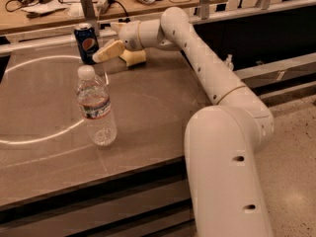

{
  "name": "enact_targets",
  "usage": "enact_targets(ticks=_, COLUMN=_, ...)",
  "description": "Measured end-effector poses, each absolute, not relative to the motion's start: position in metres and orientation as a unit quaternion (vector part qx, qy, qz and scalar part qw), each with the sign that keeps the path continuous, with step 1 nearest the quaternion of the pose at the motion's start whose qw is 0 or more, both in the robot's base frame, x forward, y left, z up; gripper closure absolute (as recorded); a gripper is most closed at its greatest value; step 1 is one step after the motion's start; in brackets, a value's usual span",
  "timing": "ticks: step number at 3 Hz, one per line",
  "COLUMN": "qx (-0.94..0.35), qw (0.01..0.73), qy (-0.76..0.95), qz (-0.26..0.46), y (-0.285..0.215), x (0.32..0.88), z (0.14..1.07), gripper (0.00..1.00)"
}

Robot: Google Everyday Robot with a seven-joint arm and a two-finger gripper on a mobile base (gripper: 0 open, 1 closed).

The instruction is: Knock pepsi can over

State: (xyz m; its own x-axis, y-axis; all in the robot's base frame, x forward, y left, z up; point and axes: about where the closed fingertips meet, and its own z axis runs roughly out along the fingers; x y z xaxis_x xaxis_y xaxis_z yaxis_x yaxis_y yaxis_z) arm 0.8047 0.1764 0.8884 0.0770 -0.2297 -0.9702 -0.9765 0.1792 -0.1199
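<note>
Camera view shows the pepsi can (87, 43) upright just beyond the water bottle (96, 106), and the gripper (117, 56) also beyond the bottle, low beside the can with fingers spread, one tip nearly touching, seemingly placed to shove it sideways.

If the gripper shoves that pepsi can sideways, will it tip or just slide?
Likely tips: the pepsi can stands upright, tall for its narrow base. The gripper, beside its lower half, might just slide it. Once down, its round body probably rolls.
</note>
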Motion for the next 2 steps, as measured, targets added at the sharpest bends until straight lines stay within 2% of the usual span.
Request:
enact_targets(ticks=1, qx=-0.532, qw=0.505, qy=0.57, qz=0.37, y=0.191, x=0.809, z=0.885, gripper=0.0)
enact_targets(ticks=2, qx=-0.54, qw=0.491, qy=0.569, qz=0.379, y=0.208, x=0.805, z=0.885, gripper=0.18)
